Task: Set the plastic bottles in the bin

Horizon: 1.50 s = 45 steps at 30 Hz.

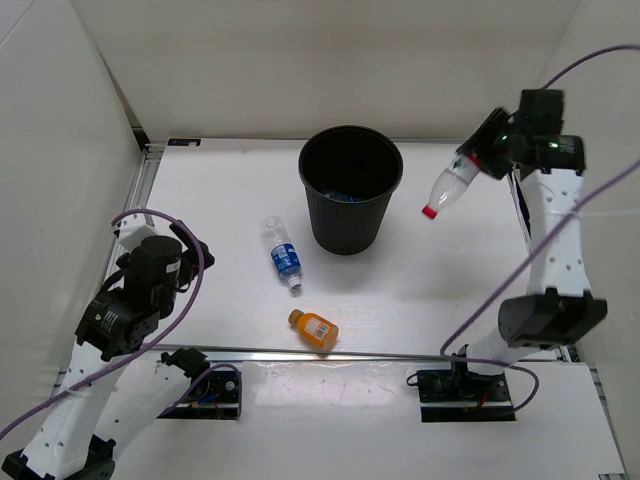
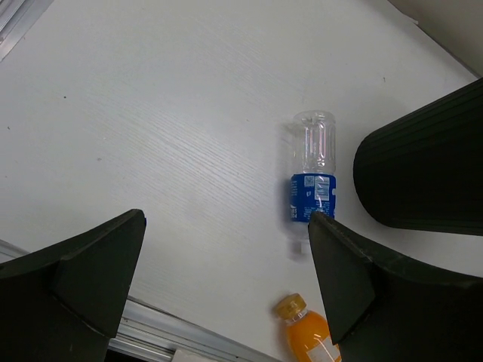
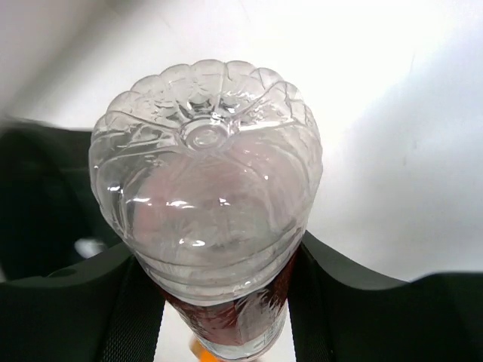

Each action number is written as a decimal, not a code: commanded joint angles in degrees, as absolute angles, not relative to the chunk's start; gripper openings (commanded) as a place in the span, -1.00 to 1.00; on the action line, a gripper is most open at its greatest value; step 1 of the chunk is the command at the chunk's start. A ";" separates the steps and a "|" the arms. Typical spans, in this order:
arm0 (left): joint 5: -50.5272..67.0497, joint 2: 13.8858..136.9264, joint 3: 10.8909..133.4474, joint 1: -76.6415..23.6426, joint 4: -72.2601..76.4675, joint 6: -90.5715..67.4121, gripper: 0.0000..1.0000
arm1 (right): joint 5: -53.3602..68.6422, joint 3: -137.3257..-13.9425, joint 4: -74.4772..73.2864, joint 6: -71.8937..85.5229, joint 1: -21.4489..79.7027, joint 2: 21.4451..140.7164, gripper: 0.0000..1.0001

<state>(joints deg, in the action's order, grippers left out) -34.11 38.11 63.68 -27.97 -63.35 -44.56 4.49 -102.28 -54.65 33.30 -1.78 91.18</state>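
Gripping the red-capped bottle (image 1: 447,187) near its base w/ my right fingers (image 3: 355,294), one each side of the body, closed snug on it. Its ribbed bottom faces the right wrist cam and fills most of that view. The bottle hangs tilted in the air, cap pointing down & left, to the right of the bin (image 1: 345,225) and apart from its rim, not over the opening. My right arm is up high: a link rises steeply from the base at near right, and the wrist at the top bends so the fingers aim left & down toward the bin.

My left fingers (image 2: 83,279) are spread wide w/ nothing between them. The left arm is held raised at the near left of the worktop (image 1: 220,200), wrist aimed across it toward the bin. In the left wrist cam the blue-label bottle (image 2: 313,181) lies on its side ahead of the gap, closer to the finger on the right of that view, cap end toward me. It is just beside the bin wall (not touching, as far as I can tell). The orange bottle (image 2: 306,332) lies on its side closer to me, near that same finger's tip. Something blue shows deep in the bin; too dark to say what.
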 commanded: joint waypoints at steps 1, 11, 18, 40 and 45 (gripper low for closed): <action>-34.64 38.94 62.93 -28.04 -61.00 -42.11 1.00 | 1.24 -114.12 -57.84 35.93 -2.11 86.13 -0.34; -31.55 42.80 60.38 -28.04 -59.77 -41.57 1.00 | 3.96 -131.21 -42.64 39.46 11.06 97.10 -0.21; -28.56 41.67 60.38 -28.04 -59.24 -41.57 1.00 | -2.63 -132.19 -37.53 32.70 20.74 105.02 0.21; 15.45 75.48 62.65 -13.29 -32.61 -25.85 1.00 | -5.98 -113.56 -41.31 25.05 20.49 82.62 0.99; 20.90 83.66 63.98 -13.27 -28.31 -26.71 1.00 | -3.34 -112.32 -41.92 25.05 18.46 81.91 0.99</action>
<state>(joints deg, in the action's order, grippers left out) 11.94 83.37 61.34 -12.99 -33.36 -27.57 -4.32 -113.32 -41.93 26.55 19.40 81.17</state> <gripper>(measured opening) 0.999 0.994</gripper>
